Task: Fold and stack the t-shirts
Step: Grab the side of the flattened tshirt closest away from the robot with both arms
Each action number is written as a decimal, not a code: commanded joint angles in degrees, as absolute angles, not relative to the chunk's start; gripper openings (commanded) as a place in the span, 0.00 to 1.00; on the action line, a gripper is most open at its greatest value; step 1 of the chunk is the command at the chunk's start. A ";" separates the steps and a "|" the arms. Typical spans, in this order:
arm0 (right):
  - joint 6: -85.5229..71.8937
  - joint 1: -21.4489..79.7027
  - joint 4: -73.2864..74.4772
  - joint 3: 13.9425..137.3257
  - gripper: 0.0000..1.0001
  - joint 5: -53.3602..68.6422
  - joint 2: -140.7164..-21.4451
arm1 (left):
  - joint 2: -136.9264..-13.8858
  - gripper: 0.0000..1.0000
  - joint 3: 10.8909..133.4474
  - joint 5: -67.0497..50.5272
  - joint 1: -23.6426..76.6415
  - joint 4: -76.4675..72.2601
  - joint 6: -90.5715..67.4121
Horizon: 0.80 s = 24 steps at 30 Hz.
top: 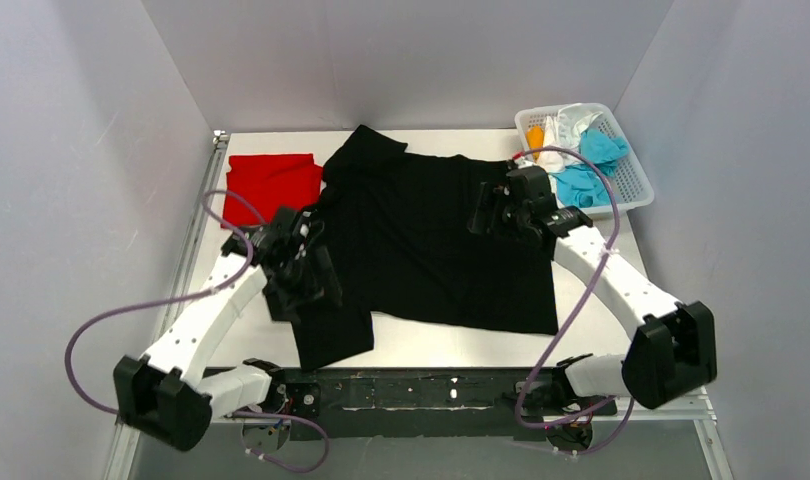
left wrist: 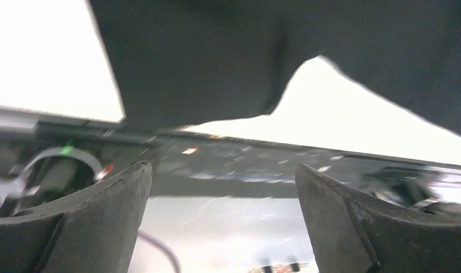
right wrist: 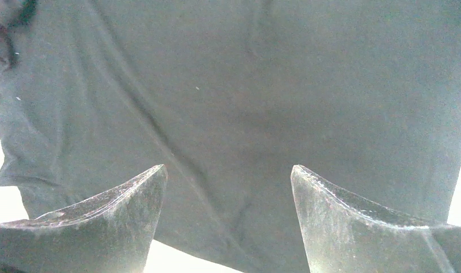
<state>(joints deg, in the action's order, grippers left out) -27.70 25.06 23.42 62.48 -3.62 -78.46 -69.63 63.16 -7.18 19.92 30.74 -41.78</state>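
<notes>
Top external view: the black shirt (top: 441, 240) is spread flat on the table (top: 461, 345), its long axis running left to right, with the sleeves at the left and the hem at the right. The left gripper (left wrist: 222, 170) is held wide apart and empty at its left edge. The right gripper (right wrist: 228, 170) is held wide apart and empty over its right part. Farther back, a red shirt (top: 271, 180) is laid at the left and a basket (top: 631, 175) at the right.

The black shirt (top: 431, 240) covers most of the desk (top: 461, 345), leaving bare strips along the near edge and left side. A red shirt (top: 271, 185) fills the far-left corner, a basket (top: 633, 178) the far-right, and walls (top: 71, 150) close three sides.
</notes>
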 commanded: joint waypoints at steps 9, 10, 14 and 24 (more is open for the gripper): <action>-35.19 24.78 28.88 46.40 0.87 -14.10 -63.97 | -49.81 0.98 33.41 -4.85 22.62 40.64 -49.36; -35.63 24.73 29.09 45.65 0.87 -13.96 -63.79 | -52.25 0.98 32.50 -5.94 22.59 36.30 -49.64; -36.59 24.72 29.88 45.82 0.86 -13.03 -65.13 | -62.85 0.90 31.82 -3.70 22.61 31.54 -47.23; -40.11 24.70 33.57 47.17 0.84 -14.71 -66.93 | -70.61 0.36 25.00 -5.62 22.53 16.45 -46.55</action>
